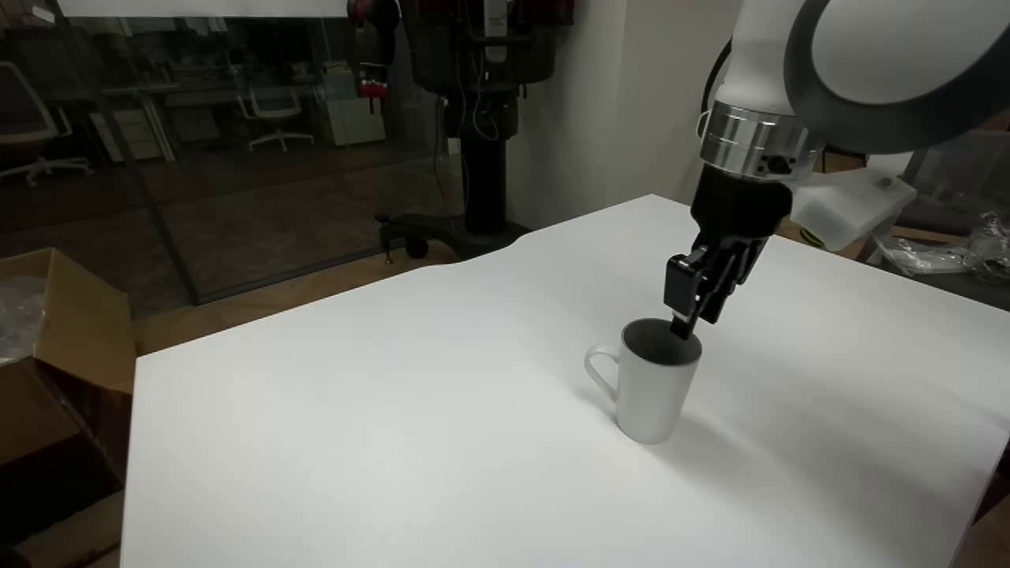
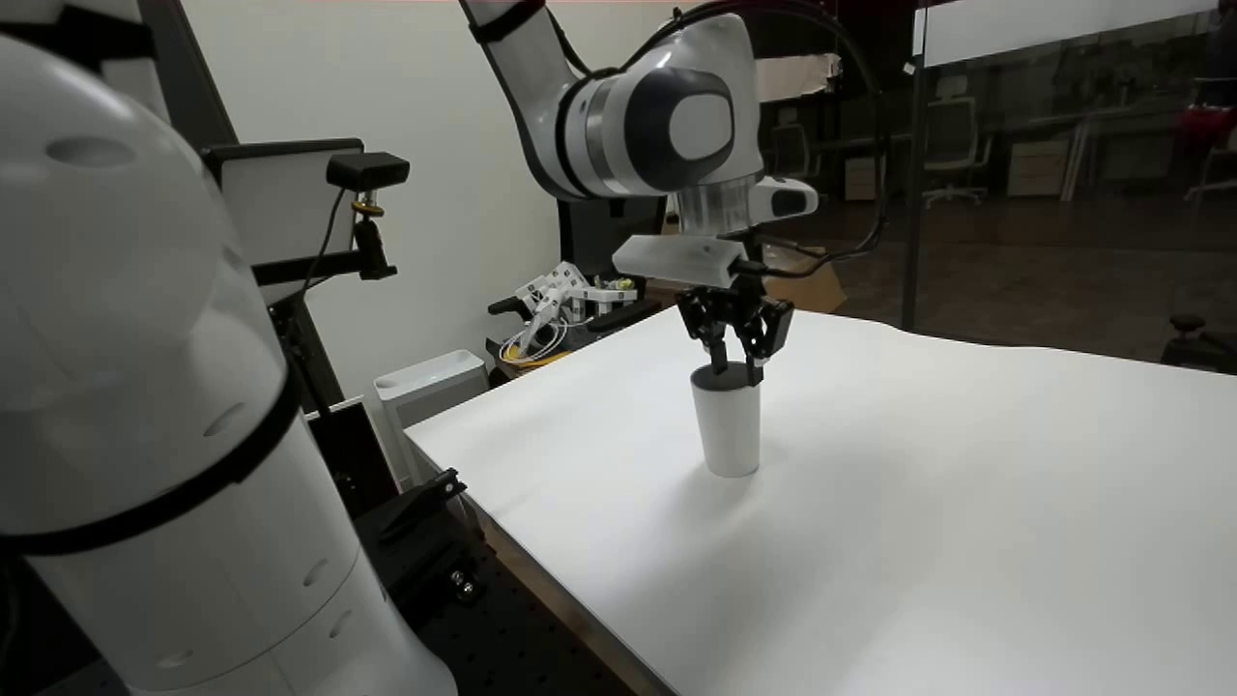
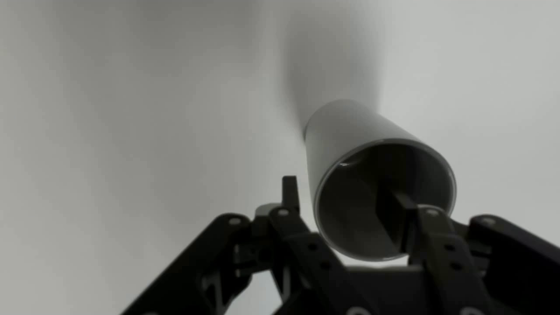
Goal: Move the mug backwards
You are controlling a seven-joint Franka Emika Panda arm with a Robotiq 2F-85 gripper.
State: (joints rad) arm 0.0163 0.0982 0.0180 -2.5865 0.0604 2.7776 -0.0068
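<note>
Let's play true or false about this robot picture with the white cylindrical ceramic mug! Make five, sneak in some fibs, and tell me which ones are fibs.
1. The white cylindrical ceramic mug stands upright on the flat white table. True.
2. The mug has no handle. False: a white loop handle shows on its side in an exterior view.
3. The black two-fingered gripper is open. True.
4. Both gripper fingers show outside the mug in the wrist view. False: one finger overlaps the mug's opening; the other finger shows beside the mug.
5. A brown cardboard box shows beyond the table's edge in an exterior view. True.
</note>
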